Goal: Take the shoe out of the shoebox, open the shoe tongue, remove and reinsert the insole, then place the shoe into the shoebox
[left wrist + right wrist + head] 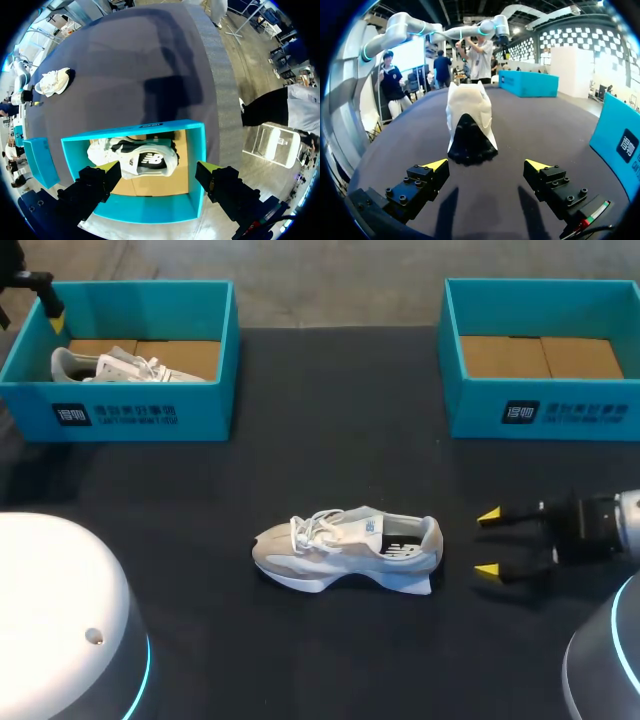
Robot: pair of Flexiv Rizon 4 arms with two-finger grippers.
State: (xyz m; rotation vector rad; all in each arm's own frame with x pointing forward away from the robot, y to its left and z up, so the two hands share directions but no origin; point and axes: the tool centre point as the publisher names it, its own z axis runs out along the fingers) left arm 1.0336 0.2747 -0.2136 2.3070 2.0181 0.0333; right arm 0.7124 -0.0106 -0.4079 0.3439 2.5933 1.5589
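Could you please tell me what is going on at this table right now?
Two robot arms are handling shoes. A white shoe stands on the table, outside both the left shoebox and the right shoebox. The right end effector is open just behind its heel, not touching it. The left end effector hangs open above the left shoebox, over a second shoe lying inside it.
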